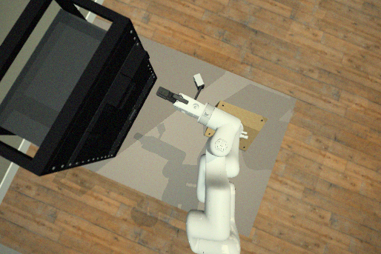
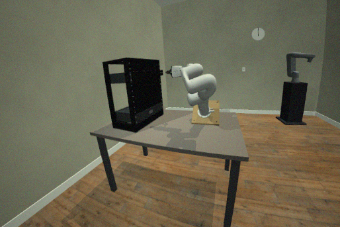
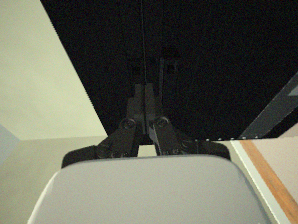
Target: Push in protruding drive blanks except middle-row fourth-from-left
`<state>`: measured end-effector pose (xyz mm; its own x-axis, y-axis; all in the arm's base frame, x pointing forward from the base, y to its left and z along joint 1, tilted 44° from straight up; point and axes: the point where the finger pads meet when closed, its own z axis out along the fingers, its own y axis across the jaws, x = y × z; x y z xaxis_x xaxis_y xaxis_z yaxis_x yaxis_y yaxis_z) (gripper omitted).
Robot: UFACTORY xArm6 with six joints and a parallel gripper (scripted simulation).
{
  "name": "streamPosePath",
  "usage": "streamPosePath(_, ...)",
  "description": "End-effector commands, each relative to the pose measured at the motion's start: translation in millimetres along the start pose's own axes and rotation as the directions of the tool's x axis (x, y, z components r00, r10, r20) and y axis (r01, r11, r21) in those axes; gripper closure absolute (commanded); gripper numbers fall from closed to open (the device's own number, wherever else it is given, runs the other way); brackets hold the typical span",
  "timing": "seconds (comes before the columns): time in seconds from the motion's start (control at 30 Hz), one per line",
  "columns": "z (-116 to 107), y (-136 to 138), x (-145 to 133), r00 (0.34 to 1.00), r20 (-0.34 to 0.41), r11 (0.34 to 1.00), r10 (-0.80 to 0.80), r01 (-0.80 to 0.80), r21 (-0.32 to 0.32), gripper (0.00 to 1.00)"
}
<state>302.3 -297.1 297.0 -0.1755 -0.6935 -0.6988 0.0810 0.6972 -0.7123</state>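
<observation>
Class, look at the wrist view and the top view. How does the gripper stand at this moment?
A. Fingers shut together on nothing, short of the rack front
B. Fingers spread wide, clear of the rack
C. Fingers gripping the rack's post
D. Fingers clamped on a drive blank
A: in the wrist view the fingers meet with nothing between them, and the top view shows the gripper just short of the rack front.

One rack (image 1: 74, 79), one table (image 2: 212, 143), two robot arms (image 2: 198, 84), one clock (image 2: 258, 34).

Round white wall clock (image 2: 258, 34) and grey arm on a black pedestal (image 2: 293, 102), both far behind the jaws; grey-topped table (image 2: 212, 143) below them.
</observation>
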Motion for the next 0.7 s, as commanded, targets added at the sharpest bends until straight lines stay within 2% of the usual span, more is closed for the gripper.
streamPosePath(0.0, 0, -1, 0, 1.000, 0.001, 1.000, -0.002, 0.002, 0.001, 1.00)
streamPosePath(0.3, 2, 2, -5, 1.000, 0.001, 1.000, -0.002, 0.002, 0.001, 1.00)
streamPosePath(0.6, 20, 27, -40, 1.000, 0.001, 1.000, -0.002, 0.002, 0.001, 1.00)
streamPosePath(0.67, 20, 27, -40, 1.000, 0.001, 1.000, -0.002, 0.002, 0.001, 1.00)
